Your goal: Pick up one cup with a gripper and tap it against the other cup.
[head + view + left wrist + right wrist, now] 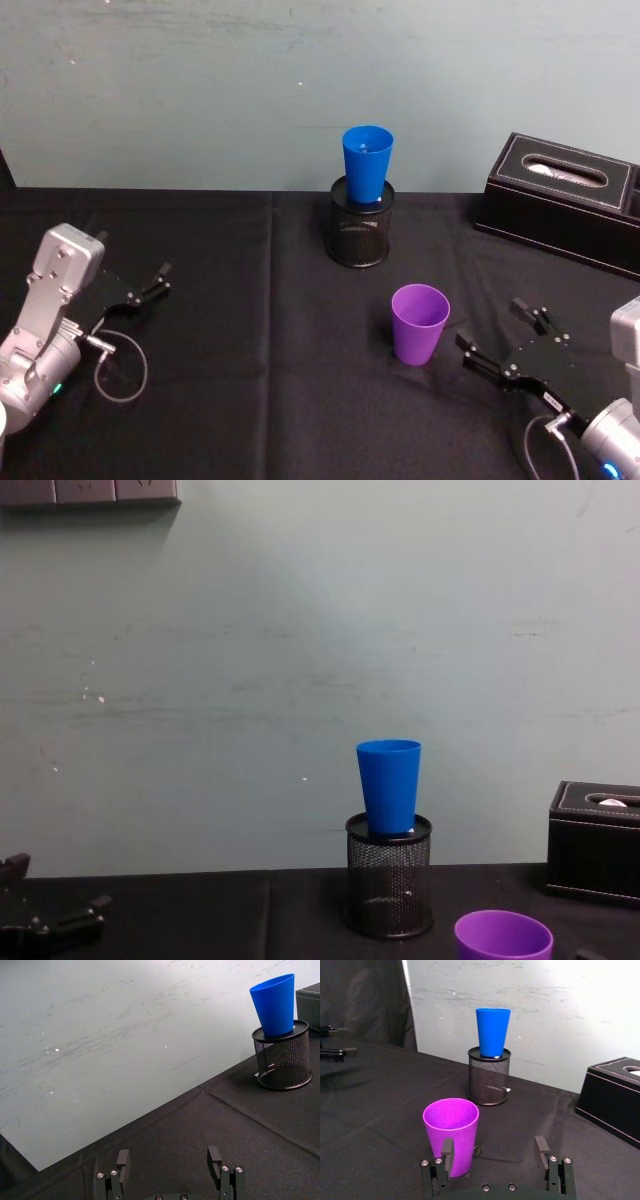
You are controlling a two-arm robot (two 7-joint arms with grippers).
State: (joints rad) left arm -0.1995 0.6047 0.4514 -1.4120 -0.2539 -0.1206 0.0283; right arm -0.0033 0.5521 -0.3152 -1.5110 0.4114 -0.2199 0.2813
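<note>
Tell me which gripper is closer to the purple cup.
Right. The right gripper sits open just beside the purple cup; the left gripper rests open far on its other side.

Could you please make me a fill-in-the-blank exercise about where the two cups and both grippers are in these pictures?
1. The blue cup stands on a mesh holder whose colour is ____.
2. The purple cup stands upright near the right gripper, whose jaws are ____.
3. The left gripper, far from both cups, holds ____.
Missing words: black, open, nothing.
</note>
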